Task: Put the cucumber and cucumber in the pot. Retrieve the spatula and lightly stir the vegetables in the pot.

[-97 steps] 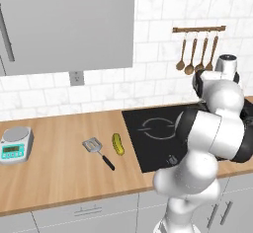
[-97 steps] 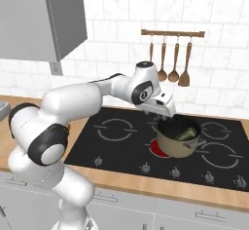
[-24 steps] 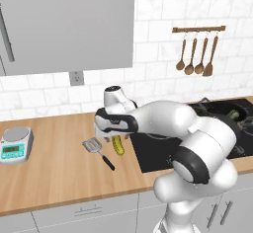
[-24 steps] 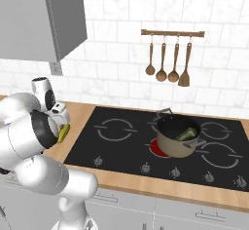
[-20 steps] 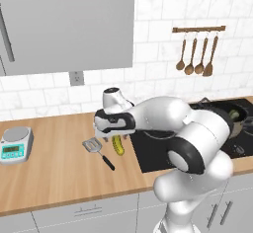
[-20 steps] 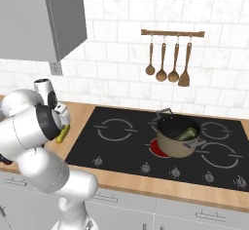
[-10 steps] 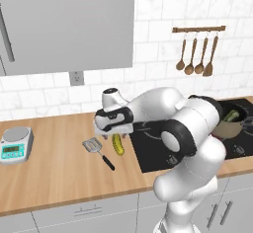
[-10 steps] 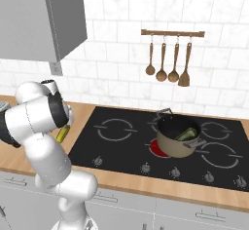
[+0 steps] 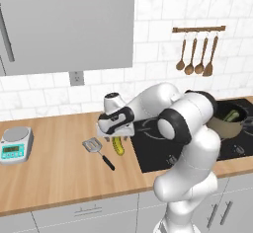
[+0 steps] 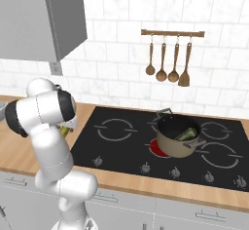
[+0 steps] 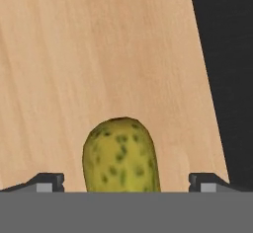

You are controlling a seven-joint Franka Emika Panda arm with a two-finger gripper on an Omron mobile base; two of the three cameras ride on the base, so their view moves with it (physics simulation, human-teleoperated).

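Note:
The yellow-green cucumber [image 9: 118, 147] lies on the wooden counter just left of the hob; in the hand view this cucumber [image 11: 121, 155] sits between my two fingertips [image 11: 49, 181]. My gripper [image 9: 117, 138] hangs open directly over it, one finger on each side, not closed on it. The spatula [image 9: 93, 145] lies to the cucumber's left, silver head toward the wall, black handle toward the counter's front. The tan pot [image 10: 170, 148] stands on the hob with the dark green cucumber [image 10: 186, 134] inside; the pot [image 9: 217, 123] is far right of my hand.
The black hob [image 10: 116, 131] begins right beside the cucumber. A kitchen scale [image 9: 15, 145] sits at the counter's far left. Wooden spoons and a turner [image 10: 168, 63] hang on a wall rail behind the hob. A grey wall cabinet [image 9: 69, 24] hangs above the counter.
The arm has swung from above the pot over to the counter. Over the last second the hand has settled lower over the yellow-green cucumber. The cucumber and spatula have not moved.

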